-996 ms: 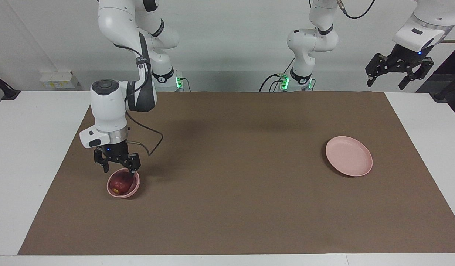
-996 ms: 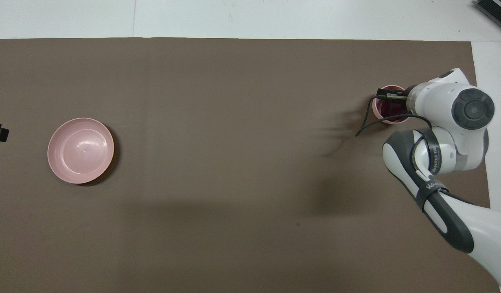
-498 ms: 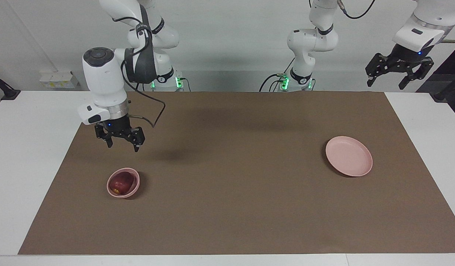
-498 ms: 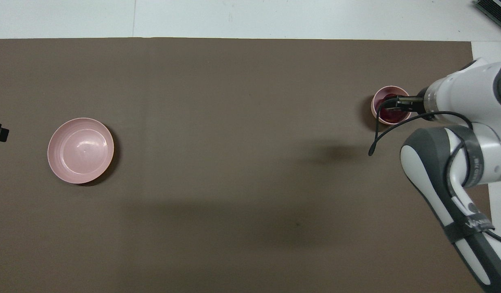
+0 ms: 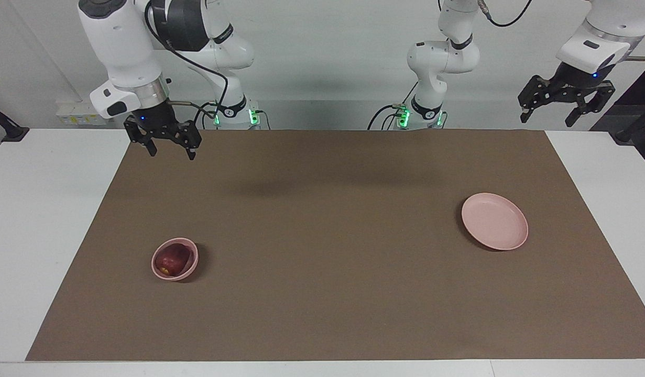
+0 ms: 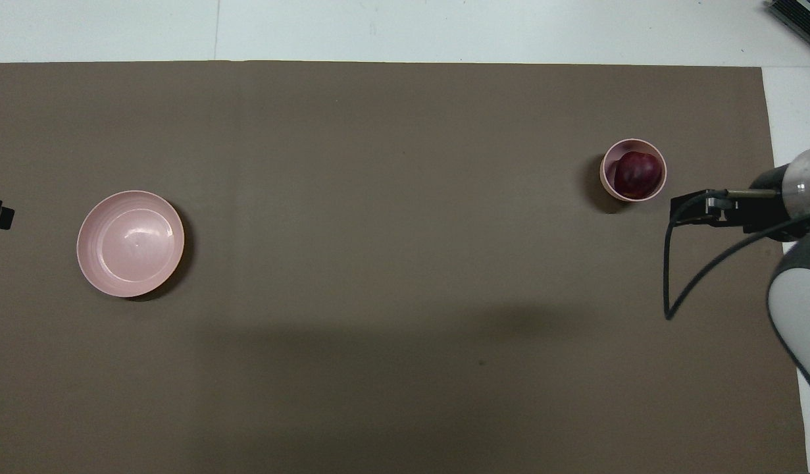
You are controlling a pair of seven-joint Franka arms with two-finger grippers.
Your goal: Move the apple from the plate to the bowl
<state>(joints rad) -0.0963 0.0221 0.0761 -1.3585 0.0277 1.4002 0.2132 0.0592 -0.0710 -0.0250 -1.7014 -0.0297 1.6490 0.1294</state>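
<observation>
The right gripper [image 5: 167, 145] is up in the air over the brown mat [image 5: 322, 235], at the right arm's end of the table. Its two fingers are spread apart and there is nothing between them. The left gripper [image 5: 566, 107] waits high up past the left arm's end of the mat. Its fingers are apart too, and it holds nothing.

The apple [image 5: 171, 258] sits inside the bowl [image 5: 192, 264]. The bowl is well below the right gripper and well apart from it. Nothing touches the apple or the bowl. In the overhead view the apple [image 6: 637, 175] fills most of the bowl [image 6: 607, 164].

The plate [image 5: 494, 220] lies bare at the left arm's end of the mat, well apart from the bowl.

The apple looks small, round and hard, and probably light. Its skin looks smooth, so it could slip or roll. If it had to be picked up, the best place to pinch it would be across its round middle, from the top. The bowl's sides stand close around it, so there is little room for fingers.

The apple is in the bowl now, so the job looks done.
</observation>
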